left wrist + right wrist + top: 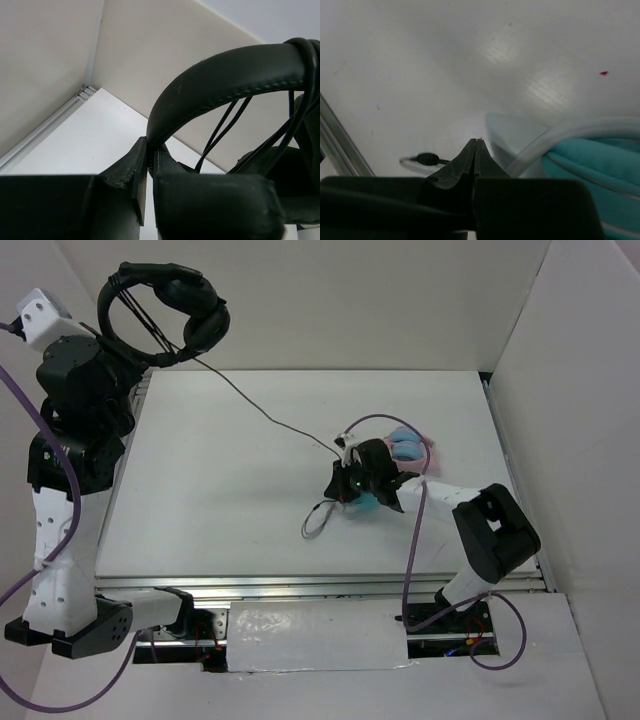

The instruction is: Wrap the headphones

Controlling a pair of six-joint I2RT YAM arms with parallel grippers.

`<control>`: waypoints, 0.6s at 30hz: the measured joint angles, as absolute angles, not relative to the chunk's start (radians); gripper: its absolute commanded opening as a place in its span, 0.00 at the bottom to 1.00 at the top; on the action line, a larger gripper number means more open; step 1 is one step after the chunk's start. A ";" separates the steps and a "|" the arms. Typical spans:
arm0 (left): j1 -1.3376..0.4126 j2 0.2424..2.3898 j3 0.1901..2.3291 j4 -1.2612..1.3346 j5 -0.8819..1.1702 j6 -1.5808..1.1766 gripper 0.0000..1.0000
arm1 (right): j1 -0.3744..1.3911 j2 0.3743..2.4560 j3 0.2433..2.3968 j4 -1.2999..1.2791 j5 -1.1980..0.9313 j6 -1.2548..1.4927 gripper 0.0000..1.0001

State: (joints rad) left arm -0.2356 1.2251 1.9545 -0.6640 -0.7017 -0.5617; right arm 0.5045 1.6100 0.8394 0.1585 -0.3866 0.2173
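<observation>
Overhead view, two close wrist views

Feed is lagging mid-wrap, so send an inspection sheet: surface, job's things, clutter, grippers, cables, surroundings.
Surface: white tabletop, matte.
Job's things: black over-ear headphones raised at far left, cable partly wound on.
Clutter: teal headphones beneath the right arm; pink-and-blue headphones beside them.
Grippers: left gripper shut on the headband; right gripper shut, low over the tabletop.
Cables: thin black cable slants from headphones to right gripper; a loose cable loop lies nearby.
Surroundings: white enclosure walls.
</observation>
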 measured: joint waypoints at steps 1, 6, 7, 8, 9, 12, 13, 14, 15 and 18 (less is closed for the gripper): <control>-0.225 1.232 1.954 -0.664 -0.684 -0.569 0.00 | 0.522 1.601 0.823 0.152 -0.389 0.224 0.00; -0.167 1.264 1.959 -0.659 -0.558 -0.612 0.00 | 0.603 1.597 0.818 0.143 -0.400 0.242 0.00; -0.157 1.267 1.960 -0.658 -0.530 -0.618 0.00 | 0.614 1.605 0.827 0.140 -0.402 0.242 0.00; -0.144 1.268 1.961 -0.658 -0.493 -0.626 0.00 | 0.626 1.621 0.845 0.135 -0.404 0.242 0.00; -0.136 1.269 1.964 -0.659 -0.461 -0.632 0.00 | 0.637 1.643 0.868 0.130 -0.404 0.241 0.00; -0.113 1.266 1.980 -0.657 -0.364 -0.635 0.00 | 0.652 1.715 0.942 0.101 -0.394 0.236 0.00; -0.110 1.263 1.984 -0.656 -0.327 -0.635 0.00 | 0.651 1.739 0.971 0.077 -0.392 0.233 0.00; -0.105 1.258 1.987 -0.654 -0.305 -0.635 0.00 | 0.643 1.756 0.996 0.056 -0.386 0.228 0.00; -0.102 1.251 1.988 -0.654 -0.279 -0.635 0.00 | 0.629 1.772 1.023 0.033 -0.384 0.222 0.00; -0.096 1.223 1.988 -0.652 -0.193 -0.633 0.00 | 0.575 1.794 1.082 -0.027 -0.373 0.199 0.00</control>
